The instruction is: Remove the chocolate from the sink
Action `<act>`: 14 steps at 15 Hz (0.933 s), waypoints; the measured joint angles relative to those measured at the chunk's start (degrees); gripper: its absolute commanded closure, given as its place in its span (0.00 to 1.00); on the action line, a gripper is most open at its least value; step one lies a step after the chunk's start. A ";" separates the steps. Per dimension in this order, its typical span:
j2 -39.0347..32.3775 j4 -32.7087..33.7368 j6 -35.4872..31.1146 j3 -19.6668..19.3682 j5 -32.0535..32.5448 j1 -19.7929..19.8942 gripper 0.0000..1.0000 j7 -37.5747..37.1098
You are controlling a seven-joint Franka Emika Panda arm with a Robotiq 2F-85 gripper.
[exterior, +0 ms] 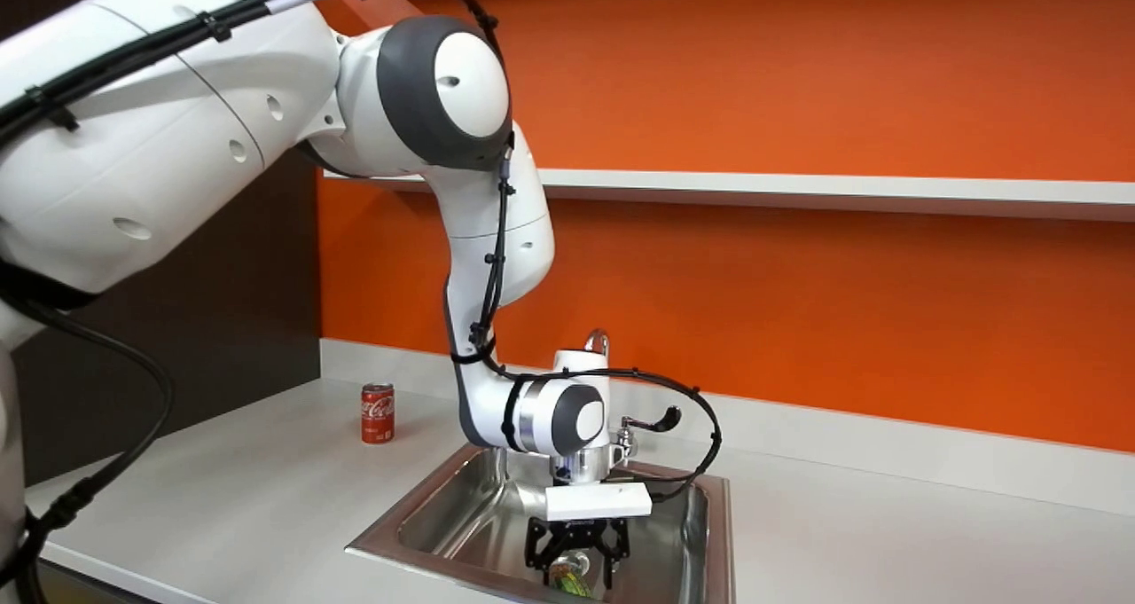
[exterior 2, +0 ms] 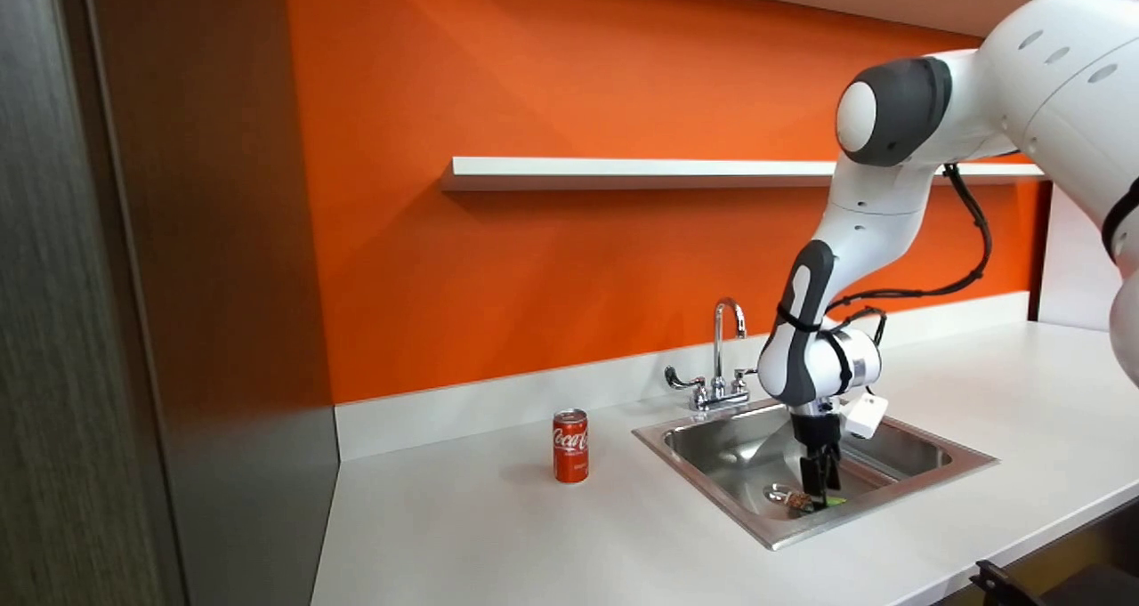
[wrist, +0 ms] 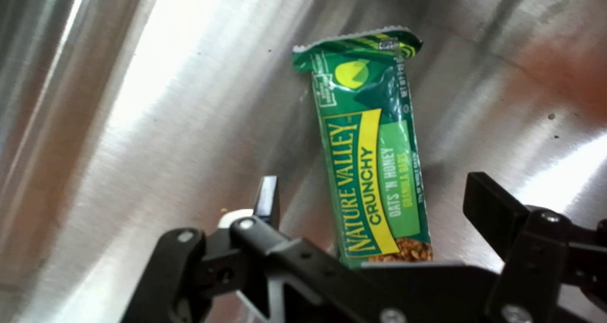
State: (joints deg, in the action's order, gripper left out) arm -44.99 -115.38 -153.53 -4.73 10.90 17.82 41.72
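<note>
The chocolate is a green wrapped bar with a yellow band (wrist: 370, 161), lying flat on the sink floor in the wrist view. Its near end is hidden behind the gripper. In both exterior views only small parts of the chocolate (exterior: 569, 581) (exterior 2: 835, 501) show. The sink is a rectangular steel basin (exterior: 720, 533) (exterior 2: 957, 468) in a white counter. My gripper (wrist: 373, 188) is open and points down inside the sink (exterior: 576, 577). Its fingers stand on either side of the bar, with a gap on each side, apart from it in the wrist view.
A chrome faucet (exterior 2: 719, 357) with handles stands behind the sink, close to the arm. A red soda can (exterior: 378, 413) (exterior 2: 570, 446) stands on the counter beside the sink. A white shelf (exterior 2: 641, 172) runs along the orange wall. The sink walls surround the gripper.
</note>
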 measured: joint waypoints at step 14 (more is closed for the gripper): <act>-0.53 0.60 0.05 0.44 0.00 0.12 0.82 0.14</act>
State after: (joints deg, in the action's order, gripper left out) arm -45.52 -114.79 -153.49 -4.28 10.90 17.94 41.86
